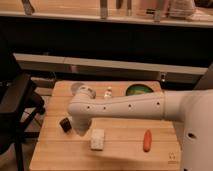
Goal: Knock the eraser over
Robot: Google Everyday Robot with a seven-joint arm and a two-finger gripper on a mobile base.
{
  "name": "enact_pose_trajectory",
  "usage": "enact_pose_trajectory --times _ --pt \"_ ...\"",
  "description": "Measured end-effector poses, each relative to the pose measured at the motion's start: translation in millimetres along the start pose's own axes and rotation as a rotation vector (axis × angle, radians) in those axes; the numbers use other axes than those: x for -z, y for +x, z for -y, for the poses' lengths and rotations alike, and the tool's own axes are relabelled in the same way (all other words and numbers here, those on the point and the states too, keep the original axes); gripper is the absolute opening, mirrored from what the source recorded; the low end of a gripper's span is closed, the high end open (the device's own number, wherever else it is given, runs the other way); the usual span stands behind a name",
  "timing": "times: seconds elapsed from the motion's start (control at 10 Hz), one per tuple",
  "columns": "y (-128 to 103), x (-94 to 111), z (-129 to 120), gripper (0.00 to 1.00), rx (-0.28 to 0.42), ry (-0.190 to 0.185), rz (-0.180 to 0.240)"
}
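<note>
The white arm [125, 106] reaches in from the right across the wooden worktop [120, 150], bends at its elbow and points down. The gripper [78, 132] hangs low over the left half of the board, nearly shut and still closing, with nothing seen in its hold. The eraser [65, 123], a small dark block, sits at nine o'clock from the gripper, just beside it; contact cannot be made out. A pale flat pad [97, 139] lies at four o'clock from the gripper. Further right lies an orange stick [147, 140]. At the far edge stand a cup [86, 92], a small bottle [108, 92] and a green bowl [138, 90].
</note>
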Motion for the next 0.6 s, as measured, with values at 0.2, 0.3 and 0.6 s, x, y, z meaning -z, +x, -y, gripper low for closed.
enact_pose_trajectory --times 0.2,0.3,0.6 --pt "0.2 -2.6 10.9 0.01 0.026 0.002 0.001" --pt "1.4 -4.1 13.5 0.01 0.032 0.003 -0.001" --pt "2.2 -7.1 25.1 0.01 0.055 0.001 -0.011"
